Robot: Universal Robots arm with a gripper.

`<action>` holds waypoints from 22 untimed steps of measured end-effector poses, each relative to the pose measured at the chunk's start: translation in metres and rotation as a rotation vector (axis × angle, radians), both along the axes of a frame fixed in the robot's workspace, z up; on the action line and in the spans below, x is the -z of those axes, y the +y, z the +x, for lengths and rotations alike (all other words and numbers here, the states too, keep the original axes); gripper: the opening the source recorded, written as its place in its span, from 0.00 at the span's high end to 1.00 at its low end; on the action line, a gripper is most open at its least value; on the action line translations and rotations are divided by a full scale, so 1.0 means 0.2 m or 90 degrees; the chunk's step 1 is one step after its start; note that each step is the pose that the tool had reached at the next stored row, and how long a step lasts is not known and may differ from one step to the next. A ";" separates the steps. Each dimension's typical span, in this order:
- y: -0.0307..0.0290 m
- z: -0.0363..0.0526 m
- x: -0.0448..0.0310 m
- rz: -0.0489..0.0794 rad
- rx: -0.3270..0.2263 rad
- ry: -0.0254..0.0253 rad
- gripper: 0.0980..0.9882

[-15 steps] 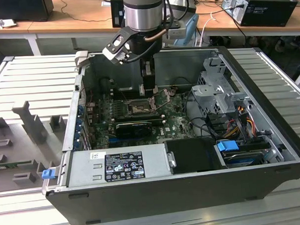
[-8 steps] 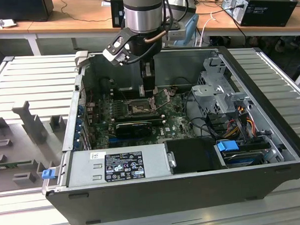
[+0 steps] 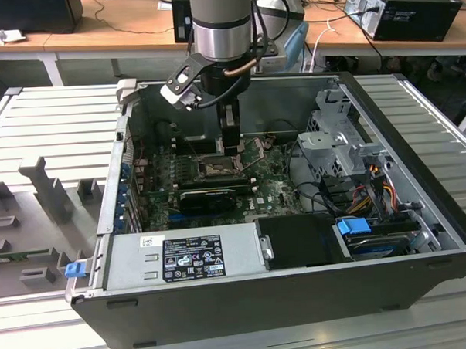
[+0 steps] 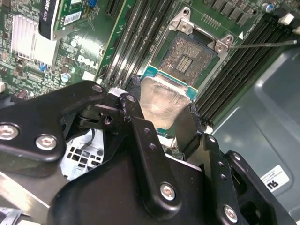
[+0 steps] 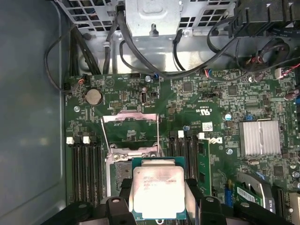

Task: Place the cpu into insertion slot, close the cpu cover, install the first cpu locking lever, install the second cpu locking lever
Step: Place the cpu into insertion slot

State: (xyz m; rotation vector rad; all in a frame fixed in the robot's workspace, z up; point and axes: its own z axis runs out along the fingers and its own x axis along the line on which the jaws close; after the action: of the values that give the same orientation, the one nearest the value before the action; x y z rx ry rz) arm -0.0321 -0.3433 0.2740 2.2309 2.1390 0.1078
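End effector (image 5: 158, 206), as I see it, pinches the cpu (image 5: 157, 187) by two edges, close to the insertion slot (image 4: 191, 56).

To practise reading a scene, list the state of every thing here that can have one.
cpu: gripped by the claw, not seated.
insertion slot: empty, contacts bare.
cpu cover: swung open.
locking lever: released.
computer case: side open.
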 end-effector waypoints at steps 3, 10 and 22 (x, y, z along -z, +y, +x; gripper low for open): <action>0.000 -0.009 0.009 0.000 -0.015 0.0000 0.52; 0.000 -0.021 0.019 0.000 -0.016 0.0001 0.52; 0.000 -0.021 0.049 0.000 -0.017 0.0002 0.52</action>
State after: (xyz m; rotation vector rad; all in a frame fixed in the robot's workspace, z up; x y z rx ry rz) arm -0.0364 -0.3433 0.2642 2.2037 2.1685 0.1084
